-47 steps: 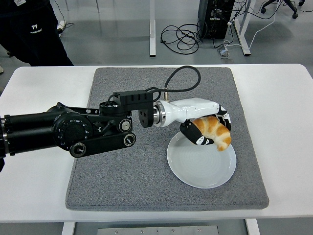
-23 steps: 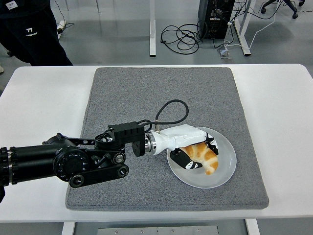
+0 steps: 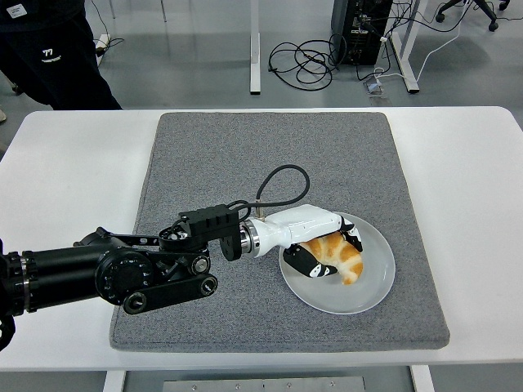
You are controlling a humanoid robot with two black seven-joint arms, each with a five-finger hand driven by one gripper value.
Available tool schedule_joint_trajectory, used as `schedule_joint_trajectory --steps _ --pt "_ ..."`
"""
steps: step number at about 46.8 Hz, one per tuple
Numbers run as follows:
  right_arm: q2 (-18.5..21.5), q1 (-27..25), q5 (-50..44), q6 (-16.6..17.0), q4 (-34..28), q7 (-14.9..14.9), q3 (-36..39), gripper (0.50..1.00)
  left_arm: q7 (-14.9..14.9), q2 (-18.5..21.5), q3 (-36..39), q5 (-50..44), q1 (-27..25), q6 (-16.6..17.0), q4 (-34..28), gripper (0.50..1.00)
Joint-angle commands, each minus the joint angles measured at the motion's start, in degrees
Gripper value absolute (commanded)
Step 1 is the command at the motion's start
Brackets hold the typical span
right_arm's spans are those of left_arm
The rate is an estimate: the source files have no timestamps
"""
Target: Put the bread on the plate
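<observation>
Bread [image 3: 337, 256] is held over the plate [image 3: 372, 292] by the left hand [image 3: 315, 243], low inside the rim.

The white left hand is wrapped around the bread: the shell is laid over the top, and black-tipped fingers [image 3: 313, 268] are curled under the near-left end, so the loaf is pinched between them. The golden, curved loaf is positioned over the plate's middle, its free end pointed toward the plate's near rim. Whether the bread is touching the plate surface cannot be told. The white plate is set on the grey mat [image 3: 212, 163], toward its near-right part; the mat is laid on the white table [image 3: 57, 163]. The black left arm [image 3: 114, 273] is extended in from the left edge across the mat. A person in dark clothing [image 3: 53, 53] is seen at the top left, behind the table.
</observation>
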Motion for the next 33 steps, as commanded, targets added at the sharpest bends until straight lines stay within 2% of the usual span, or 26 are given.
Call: schedule_joint_trajectory --steps 1,14,33 --pt "0.00 0.00 0.01 0.00 0.00 0.01 0.00 1.000 -0.25 -0.43 0.00 -0.09 0.32 0.00 0.34 0.500" --pt "0.00 0.00 0.01 0.00 0.00 0.01 0.00 1.000 -0.25 -1.84 -0.17 -0.88 0.58 0.88 2.27 0.500" --pt "0.00 0.00 0.01 0.00 0.00 0.01 0.00 1.000 -0.25 -1.84 -0.17 -1.05 1.37 1.14 2.62 0.500"
